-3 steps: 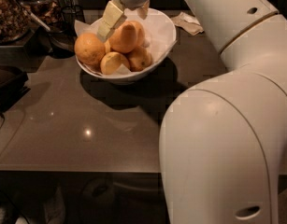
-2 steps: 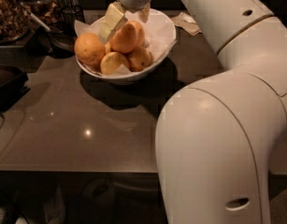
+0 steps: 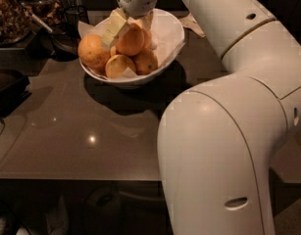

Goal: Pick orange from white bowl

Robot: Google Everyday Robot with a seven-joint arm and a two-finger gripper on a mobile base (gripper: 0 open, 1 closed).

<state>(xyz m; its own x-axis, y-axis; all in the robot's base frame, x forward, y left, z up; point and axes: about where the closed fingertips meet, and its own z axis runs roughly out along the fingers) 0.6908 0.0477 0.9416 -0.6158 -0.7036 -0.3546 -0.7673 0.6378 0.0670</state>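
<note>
The white bowl (image 3: 157,74) stands at the back of the dark table and holds several oranges on white paper. The pale peach-orange orange (image 3: 132,40) lies on top of the pile. My gripper (image 3: 130,33) reaches down into the bowl from above. One of its fingers (image 3: 113,29) is by the orange's left side and the other by its upper right, but it is still open. A deeper golden orange (image 3: 93,52) lies to the left, with smaller ones (image 3: 119,65) in front.
My white arm (image 3: 223,141) fills the right foreground and hides that part of the table. Containers of brown food (image 3: 10,11) and a dark scoop (image 3: 62,38) stand at the back left. A dark tray (image 3: 8,84) is at the left edge. A crumpled napkin (image 3: 191,23) lies behind the bowl.
My gripper has sunk a little lower around the pale orange. My arm's big foreground link has shifted left. The oranges and the bowl stay where they were.
</note>
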